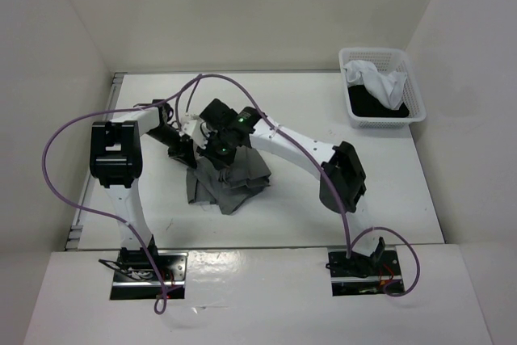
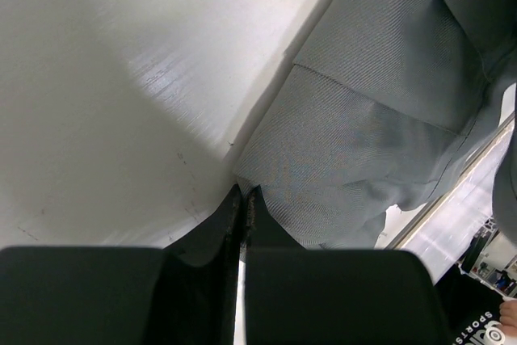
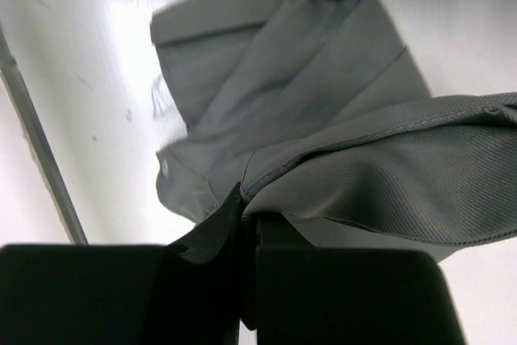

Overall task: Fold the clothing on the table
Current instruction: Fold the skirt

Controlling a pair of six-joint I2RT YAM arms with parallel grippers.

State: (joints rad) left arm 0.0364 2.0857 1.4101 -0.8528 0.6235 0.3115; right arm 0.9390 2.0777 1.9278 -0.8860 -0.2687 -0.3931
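Observation:
The clothing [image 1: 230, 182], a dark grey pleated skirt, lies bunched on the white table [image 1: 315, 111] near its middle. Both arms meet over its far edge. My left gripper [image 1: 184, 149] is shut, and in the left wrist view a corner of the skirt [image 2: 363, 119] runs right into its closed tips [image 2: 243, 190]. My right gripper [image 1: 216, 149] is shut on a stitched edge of the skirt [image 3: 380, 159], lifting a fold above the rest of the cloth [image 3: 283, 78], which lies bunched on the table below.
A white basket [image 1: 414, 90] holding white and black garments stands at the back right corner. A metal rail [image 1: 81, 216] runs along the table's left edge. White panels wall the table on the back and sides.

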